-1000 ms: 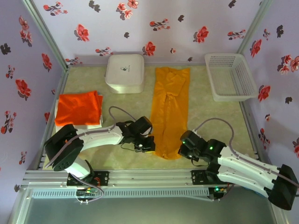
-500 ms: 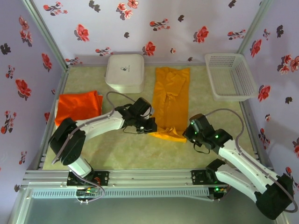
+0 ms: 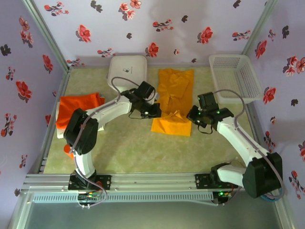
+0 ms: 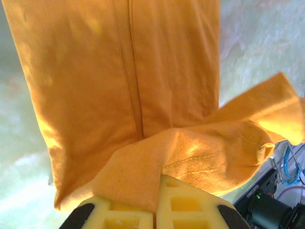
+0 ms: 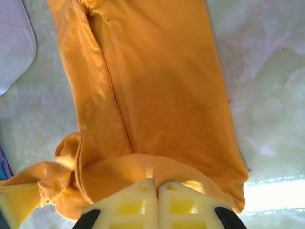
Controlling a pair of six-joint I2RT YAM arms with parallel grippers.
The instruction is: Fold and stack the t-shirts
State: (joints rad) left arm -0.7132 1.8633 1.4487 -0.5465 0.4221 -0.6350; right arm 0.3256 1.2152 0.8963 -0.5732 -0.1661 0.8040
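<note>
Step in hand: the second fold of the mustard t-shirt (image 3: 174, 93), already narrowed lengthwise, with the near end going over the far end.

- Left gripper (image 3: 153, 113) is clenched on the hem's left corner. The left wrist view shows cloth pinched between the yellow fingers (image 4: 128, 214).
- Right gripper (image 3: 193, 116) is clenched on the right corner. The right wrist view shows fabric bunched into its closed fingers (image 5: 128, 206).
- Both hold the hem raised over the shirt's middle. A doubled fold lies on the surface just nearer than the grippers, and the collar end lies flat beyond them.

Next move, as I judge it: carry both corners level toward the far end and lay the hem on the collar end. The hem sags and crumples between the grippers, so tension needs to be even before letting go. The packet then belongs on the pile at the left.

Surface and room:
- An aluminium rail (image 3: 152, 182) runs along the near edge and carries the arm bases.
- The surface (image 3: 133, 148) is pale green with a marbled look.
- The folded red-orange t-shirt (image 3: 78, 109) sits by the left wall. A pale layer shows under it, and I cannot tell what it is.
- The white box (image 3: 127, 71) sits far, left of centre, and the lattice basket (image 3: 236, 78) is in the far right corner.
- The walls (image 3: 143, 24) are lilac with a red flower print.
</note>
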